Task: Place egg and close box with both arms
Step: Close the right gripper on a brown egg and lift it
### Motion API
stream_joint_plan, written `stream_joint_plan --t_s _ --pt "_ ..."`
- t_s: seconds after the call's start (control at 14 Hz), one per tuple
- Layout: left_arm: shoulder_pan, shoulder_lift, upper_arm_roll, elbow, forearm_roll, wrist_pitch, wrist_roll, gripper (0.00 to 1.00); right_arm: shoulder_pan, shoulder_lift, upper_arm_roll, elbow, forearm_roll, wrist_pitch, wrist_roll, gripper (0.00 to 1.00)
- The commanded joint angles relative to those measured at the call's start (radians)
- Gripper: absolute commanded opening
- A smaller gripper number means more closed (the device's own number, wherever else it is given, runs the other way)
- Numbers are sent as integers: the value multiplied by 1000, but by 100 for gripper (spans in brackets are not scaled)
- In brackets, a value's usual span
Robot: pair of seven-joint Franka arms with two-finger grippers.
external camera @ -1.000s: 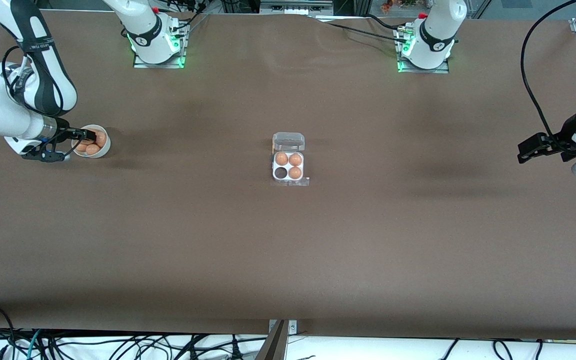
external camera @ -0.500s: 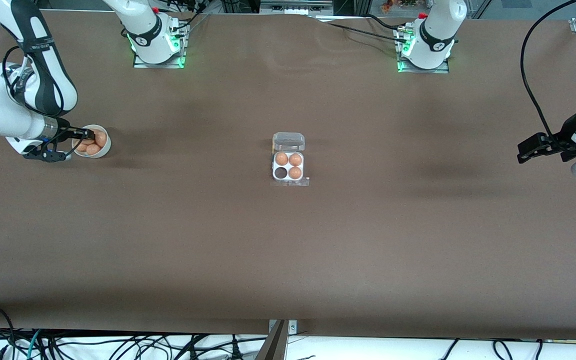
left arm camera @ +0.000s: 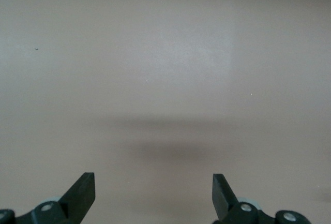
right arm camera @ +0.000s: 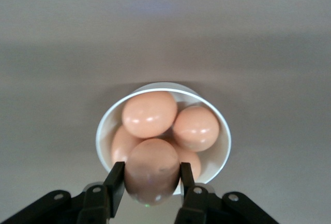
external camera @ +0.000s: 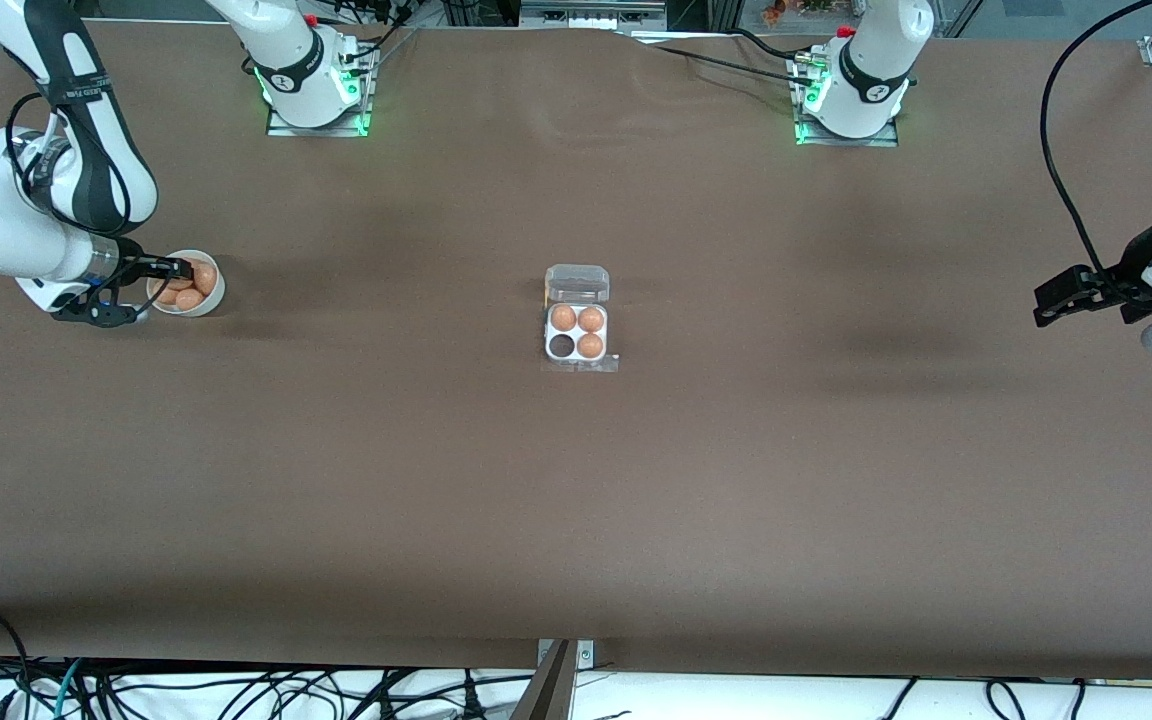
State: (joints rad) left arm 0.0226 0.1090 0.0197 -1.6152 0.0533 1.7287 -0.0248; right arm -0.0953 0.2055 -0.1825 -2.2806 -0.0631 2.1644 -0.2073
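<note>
The box [external camera: 577,318] sits mid-table, its clear lid open and standing on the side toward the robots' bases. Three of its cells hold eggs; the cell nearest the front camera toward the right arm's end is empty. My right gripper [external camera: 176,268] is over the round white bowl [external camera: 208,298] at the right arm's end, shut on an orange-brown egg [right arm camera: 152,170]. Several more eggs lie in that bowl [right arm camera: 216,158]. My left gripper [external camera: 1044,303] hangs open and empty over bare table at the left arm's end, its fingertips [left arm camera: 83,188] wide apart.
The two arm bases [external camera: 314,88] stand along the table's edge farthest from the front camera. Black cables [external camera: 1061,150] hang near the left arm. Brown tabletop [external camera: 576,500] spreads around the box.
My right gripper has closed on the egg in the bowl. The left arm has not moved.
</note>
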Motion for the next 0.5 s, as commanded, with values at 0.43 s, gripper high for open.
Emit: stream_joint_plan --t_s 0.43 --pt "4 12 -3 29 -23 -11 19 100 93 41 155 354 5 -420 297 32"
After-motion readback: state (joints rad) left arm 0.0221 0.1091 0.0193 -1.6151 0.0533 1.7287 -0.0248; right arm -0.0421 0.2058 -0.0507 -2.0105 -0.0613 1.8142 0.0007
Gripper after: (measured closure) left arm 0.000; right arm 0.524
